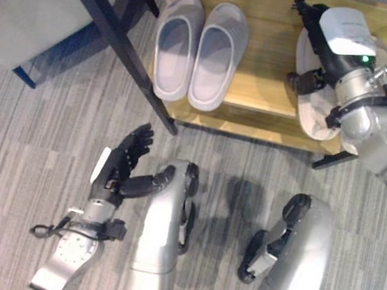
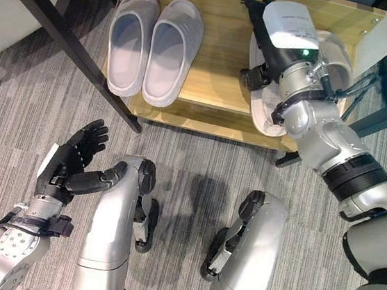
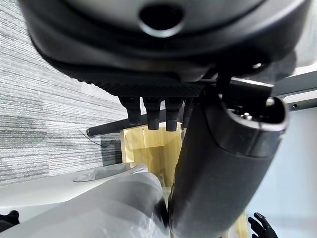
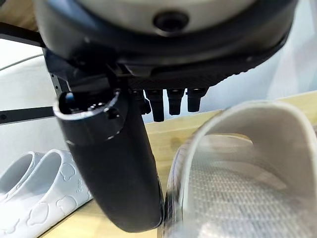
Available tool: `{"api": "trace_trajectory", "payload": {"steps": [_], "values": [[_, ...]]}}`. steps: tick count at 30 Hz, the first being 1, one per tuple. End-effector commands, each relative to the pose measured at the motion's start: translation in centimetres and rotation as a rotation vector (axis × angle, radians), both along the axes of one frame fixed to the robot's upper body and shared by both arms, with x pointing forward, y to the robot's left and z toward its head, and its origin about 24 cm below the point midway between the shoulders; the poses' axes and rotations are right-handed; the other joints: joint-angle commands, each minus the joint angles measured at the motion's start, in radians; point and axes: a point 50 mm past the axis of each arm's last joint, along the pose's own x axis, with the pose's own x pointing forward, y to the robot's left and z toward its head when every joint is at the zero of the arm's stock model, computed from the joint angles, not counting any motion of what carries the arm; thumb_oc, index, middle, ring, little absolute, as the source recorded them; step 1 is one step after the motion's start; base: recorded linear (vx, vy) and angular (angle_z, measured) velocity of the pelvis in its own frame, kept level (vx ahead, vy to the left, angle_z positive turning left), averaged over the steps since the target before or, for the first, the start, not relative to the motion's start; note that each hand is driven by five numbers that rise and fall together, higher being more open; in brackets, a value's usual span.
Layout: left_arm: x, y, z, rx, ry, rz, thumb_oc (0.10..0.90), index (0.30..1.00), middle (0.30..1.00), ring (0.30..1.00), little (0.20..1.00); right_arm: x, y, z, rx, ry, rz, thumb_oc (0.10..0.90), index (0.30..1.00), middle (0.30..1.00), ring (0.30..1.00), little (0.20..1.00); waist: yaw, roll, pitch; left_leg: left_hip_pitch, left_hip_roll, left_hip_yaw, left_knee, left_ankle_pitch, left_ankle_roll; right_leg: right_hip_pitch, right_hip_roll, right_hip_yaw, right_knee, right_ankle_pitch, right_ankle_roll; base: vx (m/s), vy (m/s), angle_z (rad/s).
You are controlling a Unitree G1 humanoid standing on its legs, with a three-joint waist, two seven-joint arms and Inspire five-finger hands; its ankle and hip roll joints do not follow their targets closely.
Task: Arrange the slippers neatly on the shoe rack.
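A pair of grey slippers [image 1: 198,51] sits side by side and touching on the wooden shoe rack [image 1: 263,90], toes pointing away from the robot, towards the rack's left end. At the rack's right end lies a white slipper [image 2: 270,115], its heel hanging slightly over the front edge; I cannot tell whether a second white one lies beside or under it, as the arm covers that spot.

The right hand [image 2: 279,36] reaches over this white slipper. In the right wrist view the thumb [image 4: 111,163] stands just beside the slipper's side wall and the fingers [image 4: 171,101] point straight past its strap, so the hand reads as apart and relaxed, curled round nothing. Whether the thumb actually touches the slipper is not clear.

The left hand [image 1: 125,165] hangs low over the grey carpet floor [image 1: 30,168], well apart from the rack, fingers straight and spread, holding nothing.

The step in hand looks like the placing or straightening of the white slipper. The grey pair seems done. The next move probably calls for nudging the white slipper further back onto the shelf so its heel no longer overhangs, and squaring it parallel to the grey pair, with a light sideways push so it does not skid off the front edge
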Motion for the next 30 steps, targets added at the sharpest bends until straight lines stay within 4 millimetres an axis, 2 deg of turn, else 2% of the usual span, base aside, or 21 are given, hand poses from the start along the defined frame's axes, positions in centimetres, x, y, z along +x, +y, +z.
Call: {"api": "trace_trajectory", "payload": {"steps": [1,6,13,18,24,30], "values": [[-1.5,1.3,-0.1,0.096,0.015,0.028,0.8,0.9,0.9,0.9,0.9,-3.2,0.0,8.9,0.02,-0.288,0.028,0.8,0.9,0.9,0.9,0.9,0.041,-0.035,-0.028,0.002,-0.025,-0.077,-0.046,-0.061,-0.09,-0.025,-0.034,0.054,0.019,0.116,-0.043,0.0,0.0,0.0],[-1.4,1.2,-0.2,0.084,0.014,0.03,0.8,0.9,0.9,0.9,0.9,-3.0,0.5,9.0,0.033,-0.286,0.05,0.8,0.9,0.9,0.9,0.9,0.043,-0.038,-0.028,0.002,-0.027,-0.077,-0.046,-0.067,-0.092,-0.025,-0.033,0.054,0.021,0.12,-0.041,0.0,0.0,0.0],[-1.4,0.9,-0.1,0.065,0.0,0.021,0.8,0.9,0.9,0.9,0.9,-1.9,0.4,7.1,0.176,-0.241,0.096,0.8,0.9,0.9,0.9,0.9,0.044,-0.03,-0.028,0.002,-0.027,-0.065,-0.048,-0.069,-0.088,-0.025,-0.031,0.058,0.023,0.124,-0.039,0.0,0.0,0.0],[-1.3,0.6,0.2,0.047,-0.022,0.015,0.8,0.9,0.9,0.9,0.9,-2.0,0.2,7.2,0.249,-0.349,0.092,0.8,0.9,0.9,0.9,0.9,0.047,-0.017,-0.028,0.002,-0.026,-0.059,-0.047,-0.07,-0.084,-0.025,-0.032,0.057,0.024,0.12,-0.041,0.0,0.0,0.0],[-0.9,0.2,0.5,0.05,-0.049,-0.002,0.8,0.9,0.9,0.9,0.9,-1.9,0.9,8.0,0.196,-0.465,0.041,0.8,0.9,0.9,0.9,0.9,0.051,-0.007,-0.028,0.002,-0.026,-0.058,-0.043,-0.068,-0.084,-0.025,-0.029,0.055,0.03,0.113,-0.043,0.0,0.0,0.0],[-0.8,-0.2,0.6,0.055,-0.063,-0.015,0.8,0.9,0.9,0.9,0.9,-1.3,1.3,8.3,0.096,-0.5,-0.037,0.8,0.9,0.9,0.9,0.9,0.057,-0.001,-0.028,0.002,-0.028,-0.063,-0.04,-0.067,-0.084,-0.025,-0.031,0.054,0.032,0.109,-0.044,0.0,0.0,0.0]]}}
